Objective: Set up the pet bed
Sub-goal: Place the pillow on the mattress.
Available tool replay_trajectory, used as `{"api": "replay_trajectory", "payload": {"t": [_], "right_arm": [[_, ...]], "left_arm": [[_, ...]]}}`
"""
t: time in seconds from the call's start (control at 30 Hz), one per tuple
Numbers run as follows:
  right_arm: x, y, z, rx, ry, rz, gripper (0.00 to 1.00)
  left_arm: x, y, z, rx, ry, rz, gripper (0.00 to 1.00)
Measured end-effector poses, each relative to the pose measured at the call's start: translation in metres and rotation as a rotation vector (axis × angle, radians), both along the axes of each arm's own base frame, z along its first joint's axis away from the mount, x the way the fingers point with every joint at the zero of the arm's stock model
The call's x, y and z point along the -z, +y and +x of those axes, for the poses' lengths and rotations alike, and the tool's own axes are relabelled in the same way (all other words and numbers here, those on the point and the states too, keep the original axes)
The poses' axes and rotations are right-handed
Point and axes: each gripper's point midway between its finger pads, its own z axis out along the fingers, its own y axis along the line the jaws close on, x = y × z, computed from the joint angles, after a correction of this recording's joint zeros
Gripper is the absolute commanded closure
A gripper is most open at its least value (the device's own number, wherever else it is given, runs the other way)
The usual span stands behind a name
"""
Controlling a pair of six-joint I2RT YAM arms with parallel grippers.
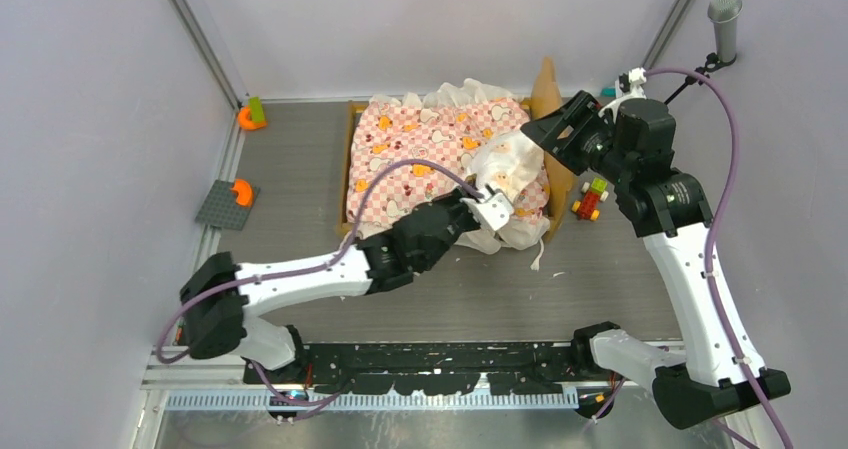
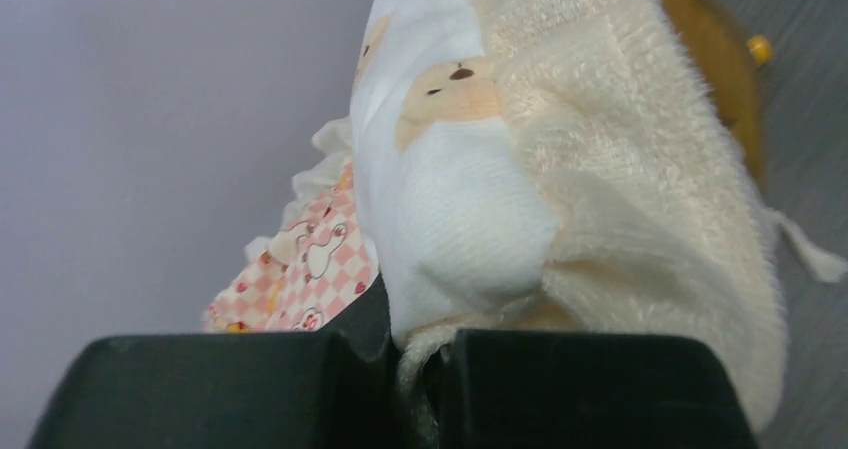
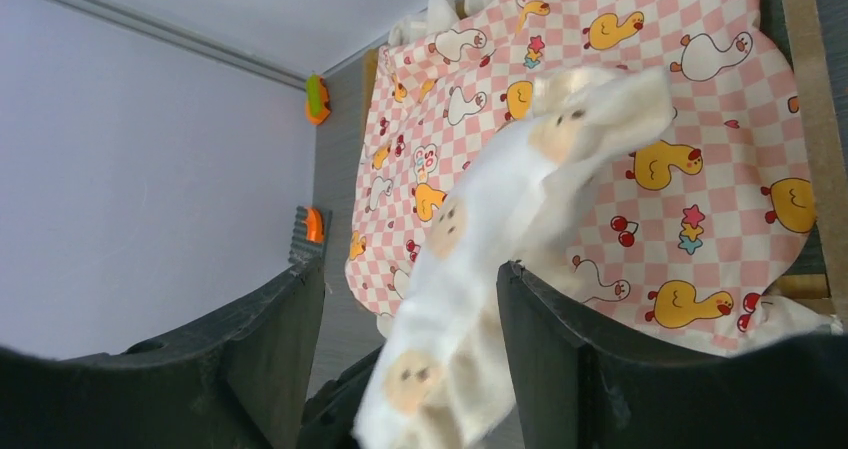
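Observation:
The pet bed (image 1: 350,169) stands mid-table: a light-wood frame with a wavy headboard (image 1: 547,84) on its right and a pink checkered mattress (image 1: 420,149) printed with orange animals. The mattress also shows in the right wrist view (image 3: 680,119). My left gripper (image 1: 492,207) is shut on the edge of a cream pillow (image 1: 510,164) with bear faces and holds it over the bed's near right corner. In the left wrist view the jaws (image 2: 425,354) pinch the pillow's hem (image 2: 480,199). My right gripper (image 1: 545,134) is open above the pillow (image 3: 500,199), which hangs from my left gripper.
An orange and green toy (image 1: 250,115) sits at the back left. A grey baseplate with an orange piece (image 1: 232,201) lies by the left wall. Coloured toy bricks (image 1: 590,199) lie right of the bed. A grey cylinder on a stand (image 1: 724,24) is at the back right.

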Motion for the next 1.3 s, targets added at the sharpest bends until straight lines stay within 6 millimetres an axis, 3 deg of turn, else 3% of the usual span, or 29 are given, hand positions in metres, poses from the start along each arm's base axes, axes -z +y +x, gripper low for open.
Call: {"api": "replay_trajectory", "payload": {"t": [0.17, 0.33, 0.5, 0.73, 0.87, 1.17, 1.3], "right_arm": [[-0.002, -0.005, -0.003, 0.023, -0.007, -0.005, 0.32], [-0.008, -0.034, -0.019, 0.137, -0.045, -0.084, 0.32], [-0.026, -0.061, -0.044, 0.229, -0.108, -0.143, 0.32], [-0.030, -0.081, -0.062, 0.295, -0.127, -0.193, 0.32], [-0.026, -0.087, -0.064, 0.316, -0.113, -0.222, 0.32], [-0.021, -0.093, -0.068, 0.337, -0.098, -0.244, 0.32], [-0.021, -0.094, -0.068, 0.340, -0.098, -0.245, 0.32]], "left_arm": [[0.040, -0.006, 0.041, -0.217, -0.113, 0.254, 1.00], [0.058, -0.027, 0.081, -0.395, -0.188, 0.367, 1.00], [0.056, -0.044, 0.107, -0.473, -0.165, 0.335, 1.00], [0.027, -0.054, 0.141, -0.530, -0.090, 0.193, 1.00], [0.038, -0.057, 0.154, -0.539, -0.051, 0.182, 1.00], [0.114, -0.075, 0.158, -0.482, 0.044, 0.286, 1.00], [0.122, -0.081, 0.156, -0.457, 0.078, 0.284, 1.00]]}}
